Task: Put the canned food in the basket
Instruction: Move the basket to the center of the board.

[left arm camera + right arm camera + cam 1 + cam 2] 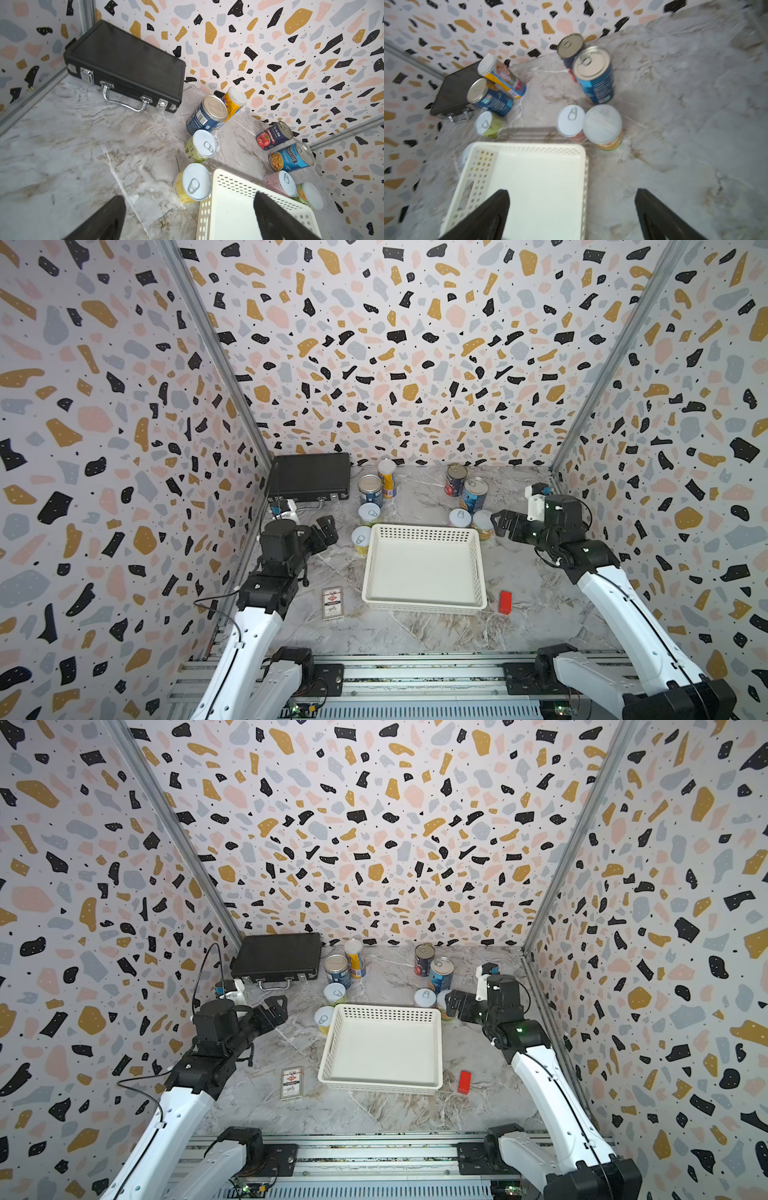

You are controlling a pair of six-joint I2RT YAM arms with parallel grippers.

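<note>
Terrazzo-patterned walls point(415, 344) enclose a grey marble-look tabletop point(415, 635) on three sides.

Left gripper point(326, 531) raised, jaws spread wide, empty, right gripper point(505, 522) likewise, both arms reaching forward

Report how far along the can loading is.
Nothing is done yet: the basket holds no cans. Nothing is in hand either: the left gripper and right gripper are open with nothing between the jaws. All eight cans remain standing on the table beyond the basket.
</note>
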